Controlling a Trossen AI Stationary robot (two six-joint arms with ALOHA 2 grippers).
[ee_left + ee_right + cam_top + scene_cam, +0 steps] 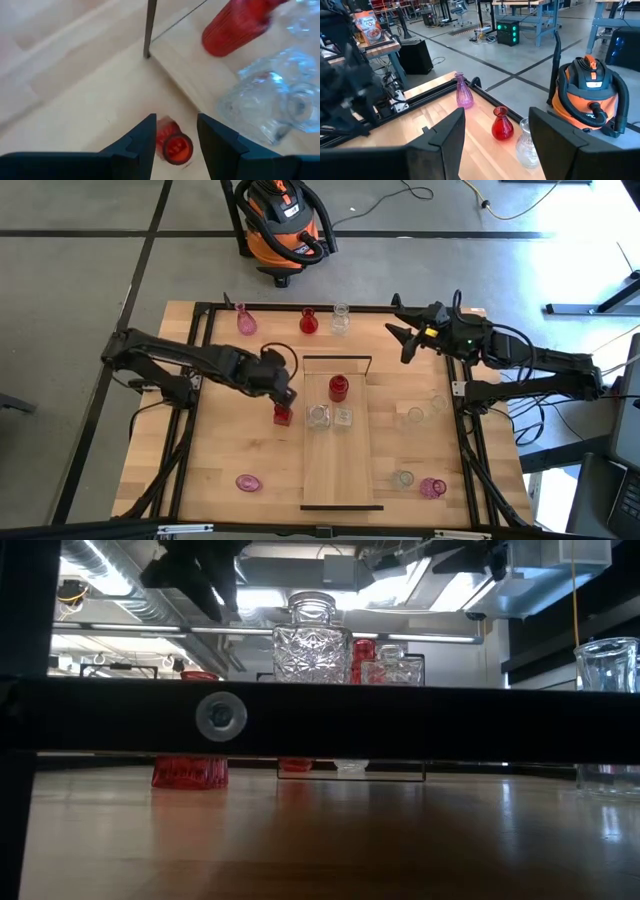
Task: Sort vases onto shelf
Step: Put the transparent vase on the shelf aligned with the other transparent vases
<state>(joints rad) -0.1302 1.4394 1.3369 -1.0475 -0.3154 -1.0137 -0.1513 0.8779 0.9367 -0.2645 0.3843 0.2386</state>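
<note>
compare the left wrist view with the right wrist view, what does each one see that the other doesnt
Only the left wrist view: the left hand open above a small red vase standing on the table beside the shelf, plus a red vase and clear vases on that shelf.

Only the right wrist view: the right hand open in the air, a pink vase, a round red vase, a clear vase and an orange vacuum.

Both: the wooden table.

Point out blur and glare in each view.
Left wrist view: the red vase between the jaws is soft, the clear vases smeared. Low view: ceiling lights flare behind a dark bar. High view: even and sharp.
</note>
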